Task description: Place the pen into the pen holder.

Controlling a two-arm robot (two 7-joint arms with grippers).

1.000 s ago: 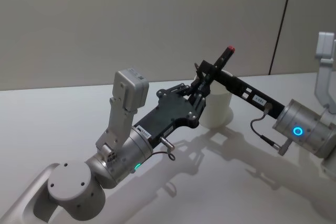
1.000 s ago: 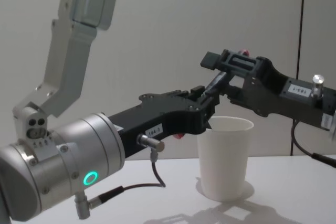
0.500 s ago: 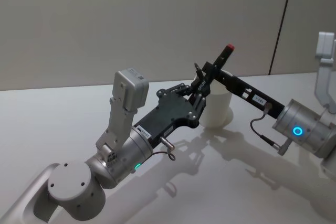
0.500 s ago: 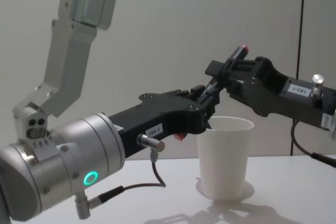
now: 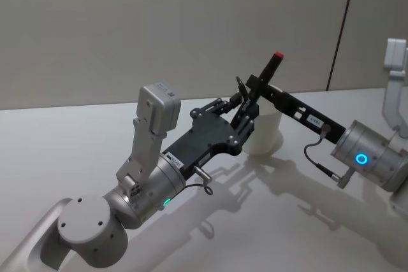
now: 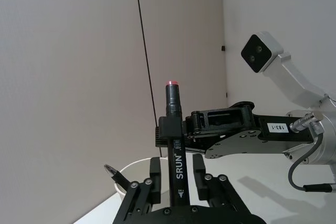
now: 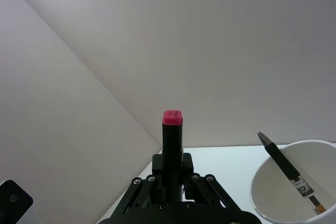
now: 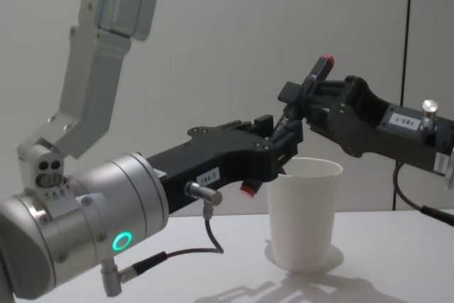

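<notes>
The pen (image 5: 271,62) is black with a red cap and points steeply upward. My right gripper (image 5: 255,87) is shut on its barrel, seen close in the right wrist view (image 7: 172,169). The left gripper (image 5: 239,109) sits lower on the same pen (image 6: 175,161), fingers open, with a small gap on either side of the barrel. The pen's red lower end (image 8: 248,188) pokes out beneath the left gripper. The pen holder (image 5: 264,135), a white paper cup, stands upright on the table just behind and below both grippers; the pen (image 8: 320,65) hangs beside and above its rim (image 8: 312,168).
A second black pen (image 7: 289,174) leans inside the pen holder (image 7: 262,192), its tip above the rim (image 6: 113,174). The white table (image 5: 287,221) lies open around the cup. A grey wall stands close behind.
The pen's red cap has risen and the pen stands steeper. The left gripper's fingers have spread off the barrel while the right gripper keeps hold.
</notes>
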